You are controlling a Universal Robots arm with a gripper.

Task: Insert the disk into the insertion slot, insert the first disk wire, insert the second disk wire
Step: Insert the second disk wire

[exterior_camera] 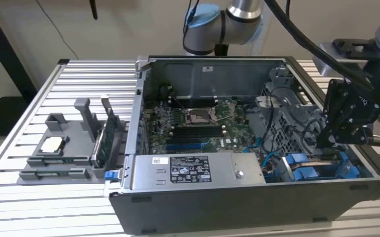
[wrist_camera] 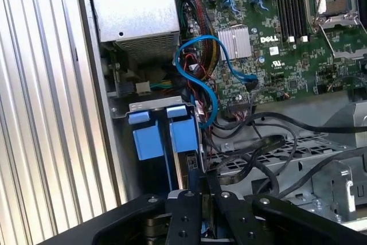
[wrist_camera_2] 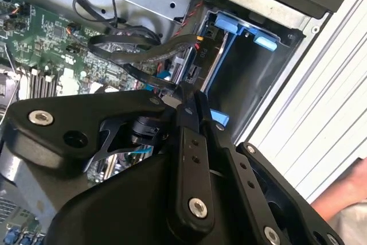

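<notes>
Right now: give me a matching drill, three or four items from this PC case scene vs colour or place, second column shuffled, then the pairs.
Column A:
1. disk
2. power-supply box
3. data cable
4. gripper

Column B:
a. looped over the motherboard, light blue
b. standing in the insertion slot, in a blue carrier
c. above the drive bay, at the exterior view's right
d. grey, labelled, along the case's near wall

Pairs: 1-b, 2-d, 3-a, 4-c

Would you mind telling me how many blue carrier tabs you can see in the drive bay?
2, in the first wrist view: one blue tab toward the case wall, the other beside it nearer the cables. More may be hidden below the gripper.
</notes>
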